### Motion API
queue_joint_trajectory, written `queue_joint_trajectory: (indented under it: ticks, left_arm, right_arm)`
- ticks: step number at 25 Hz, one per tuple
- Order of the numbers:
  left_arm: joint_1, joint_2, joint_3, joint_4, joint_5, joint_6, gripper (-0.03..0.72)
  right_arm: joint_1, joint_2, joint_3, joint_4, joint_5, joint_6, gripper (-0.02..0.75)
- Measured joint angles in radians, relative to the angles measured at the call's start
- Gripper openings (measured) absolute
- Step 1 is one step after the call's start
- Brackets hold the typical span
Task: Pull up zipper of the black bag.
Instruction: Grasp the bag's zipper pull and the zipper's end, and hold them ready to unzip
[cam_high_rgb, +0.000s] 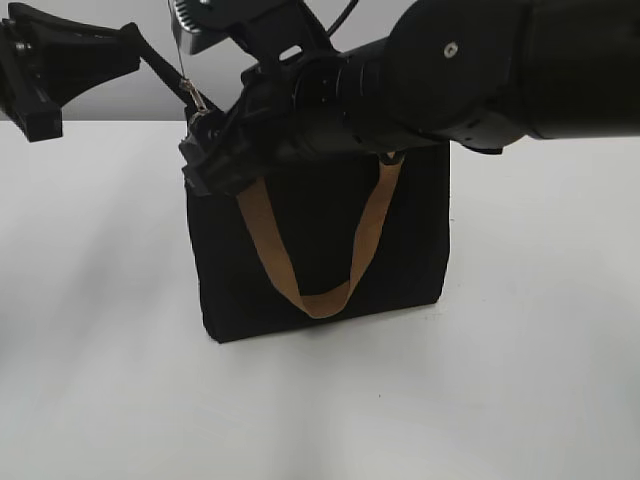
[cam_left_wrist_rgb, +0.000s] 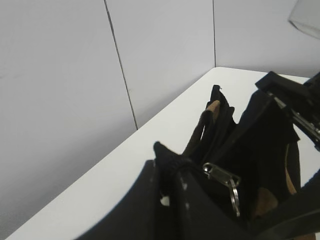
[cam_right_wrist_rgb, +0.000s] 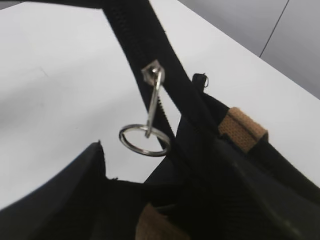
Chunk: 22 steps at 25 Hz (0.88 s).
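The left pincer (cam_high_rgb: 150, 48) reaches in from the upper left of the exterior view and appears clamped on a black strip at the black bag's (cam_high_rgb: 320, 250) top corner, drawing it taut up and away; judged from the left wrist view, this tail of the zipper (cam_right_wrist_rgb: 165, 90) is held so the slider has a tight line to run on. The right pincer (cam_high_rgb: 215, 160) hangs over the same corner, pressed close against the bag's top edge, but it is still open, closing but not yet clamped on anything. The silver pull tab (cam_right_wrist_rgb: 152, 100) with its ring (cam_right_wrist_rgb: 145, 139) dangles free from the taut strip, untouched in the right wrist view. The bag stands upright on the white table (cam_high_rgb: 520, 380), one tan handle (cam_high_rgb: 320, 270) drooping down its front. The bulky right arm (cam_high_rgb: 460, 70) blocks sight of most of the top edge, so how much of the zip is shut cannot be judged
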Motion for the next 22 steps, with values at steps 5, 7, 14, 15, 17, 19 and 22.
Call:
queue_joint_trajectory:
  ticks: [5, 7, 14, 15, 17, 19, 22]
  left_arm:
    - [0.000, 0.000, 0.000, 0.000, 0.001, 0.000, 0.028]
    - [0.000, 0.000, 0.000, 0.000, 0.002, 0.000, 0.028]
    - [0.000, -0.001, 0.000, 0.000, 0.009, 0.000, 0.028]
    - [0.000, -0.001, 0.000, 0.000, 0.009, 0.000, 0.028]
    - [0.000, -0.001, 0.000, 0.000, 0.010, 0.000, 0.028]
    - [0.000, -0.001, 0.000, 0.000, 0.011, 0.000, 0.028]
    - [0.000, -0.001, 0.000, -0.001, 0.012, 0.000, 0.028]
  right_arm:
    - [0.025, 0.000, 0.000, 0.000, 0.000, -0.001, 0.456]
    - [0.044, 0.000, 0.000, 0.004, -0.013, -0.005, 0.446]
    - [0.048, 0.000, 0.000, 0.014, -0.028, -0.008, 0.442]
    - [0.048, 0.000, 0.000, 0.014, -0.028, -0.008, 0.439]
    - [0.048, 0.000, 0.000, 0.014, -0.028, -0.008, 0.421]
    - [0.048, 0.000, 0.000, 0.014, -0.028, -0.007, 0.382]
    - [0.048, 0.000, 0.000, 0.014, -0.028, -0.007, 0.302]
